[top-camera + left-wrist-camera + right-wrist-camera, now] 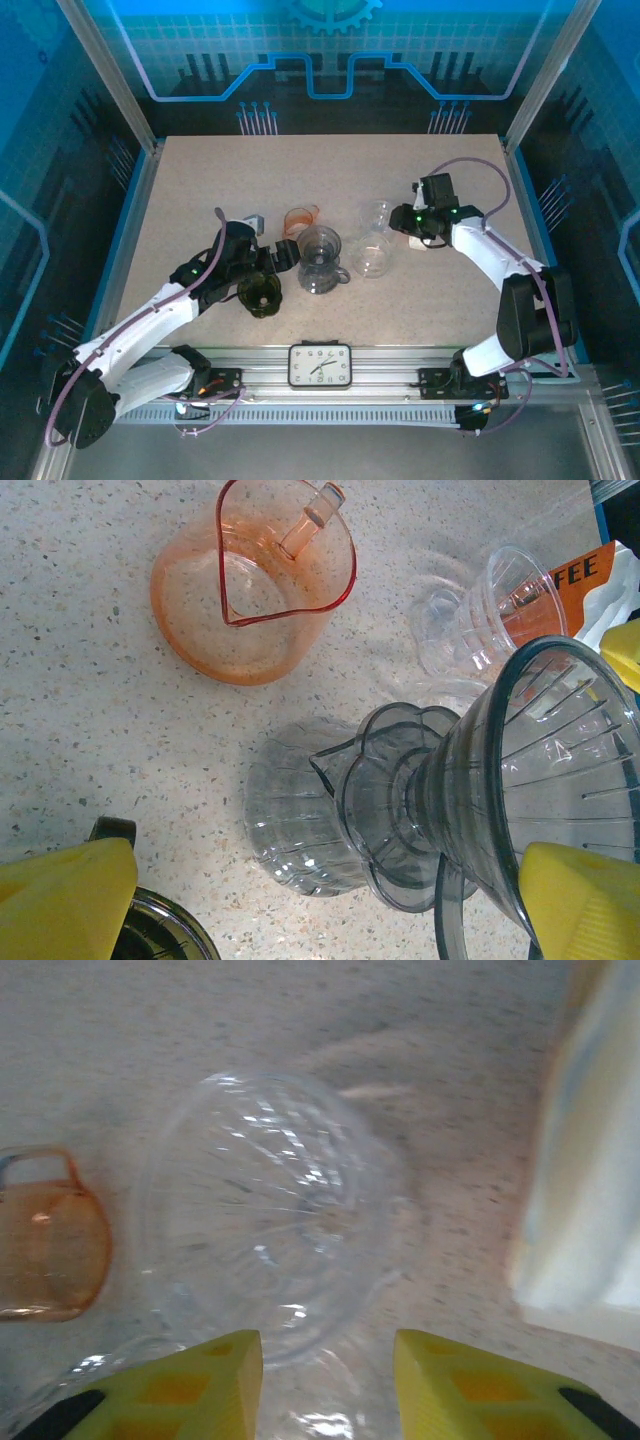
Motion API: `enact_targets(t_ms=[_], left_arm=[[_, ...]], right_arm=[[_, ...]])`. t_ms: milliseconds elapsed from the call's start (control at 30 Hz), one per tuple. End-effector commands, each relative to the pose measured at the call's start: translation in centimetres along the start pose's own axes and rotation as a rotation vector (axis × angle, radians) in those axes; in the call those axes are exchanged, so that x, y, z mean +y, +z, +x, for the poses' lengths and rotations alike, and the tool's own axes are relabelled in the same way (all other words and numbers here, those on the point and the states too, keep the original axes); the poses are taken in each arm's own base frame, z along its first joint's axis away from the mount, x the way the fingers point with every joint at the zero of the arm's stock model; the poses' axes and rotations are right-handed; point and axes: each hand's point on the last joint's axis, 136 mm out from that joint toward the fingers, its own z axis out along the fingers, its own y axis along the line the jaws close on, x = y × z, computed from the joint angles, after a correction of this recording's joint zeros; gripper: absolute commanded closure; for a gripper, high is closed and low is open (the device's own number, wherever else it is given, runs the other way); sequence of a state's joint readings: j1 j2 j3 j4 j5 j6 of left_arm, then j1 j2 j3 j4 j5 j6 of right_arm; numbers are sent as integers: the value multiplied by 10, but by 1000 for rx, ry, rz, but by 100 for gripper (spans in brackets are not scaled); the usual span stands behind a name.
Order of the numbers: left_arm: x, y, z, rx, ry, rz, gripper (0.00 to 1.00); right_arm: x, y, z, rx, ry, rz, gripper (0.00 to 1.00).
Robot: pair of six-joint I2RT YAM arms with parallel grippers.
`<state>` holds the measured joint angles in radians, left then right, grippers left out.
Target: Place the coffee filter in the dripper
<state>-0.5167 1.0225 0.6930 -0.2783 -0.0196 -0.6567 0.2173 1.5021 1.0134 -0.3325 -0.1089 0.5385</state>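
the left gripper (pixel 330 858) is spread as wide as it goes, its yellow fingers (pixel 60 905) in the two bottom corners of the left wrist view. the smoky grey ribbed plastic dripper (pixel 470 810) sits between them, and i cannot tell whether the finger at lower right touches its rim. a dark green glass vessel (pixel 260 295) shows just at the other finger. the right gripper (pixel 325 1345) is part-way open with nothing between its jaws, hanging over a clear ribbed plastic dripper (pixel 270 1210).

the only writing i can read is "ffe" in black on an orange label (pixel 590 568), at upper right of the left wrist view, on the white coffee filter pack (pixel 622 585). that pack lies on the table at the right edge of the right wrist view, apart from the grey dripper.

an orange see-through plastic cup (pixel 250 590) stands at upper left of the left wrist view. the speckled beige table top (pixel 200 190) is walled by blue-lit panels with a circuit pattern (pixel 320 60). a small white-faced clock (pixel 320 365) sits on the near rail.
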Motion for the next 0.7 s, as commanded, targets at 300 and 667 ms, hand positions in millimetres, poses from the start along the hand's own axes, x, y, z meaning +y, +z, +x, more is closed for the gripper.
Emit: enact_targets(t_ms=[300,667], left_arm=[[2,-3,2,16,-10,-6,1],[0,-8,-1,-7,-8,8,1]], right_arm=[[12,29,-8,-67,58,-104,47],[0,32,-6,-99,94,-69,36]])
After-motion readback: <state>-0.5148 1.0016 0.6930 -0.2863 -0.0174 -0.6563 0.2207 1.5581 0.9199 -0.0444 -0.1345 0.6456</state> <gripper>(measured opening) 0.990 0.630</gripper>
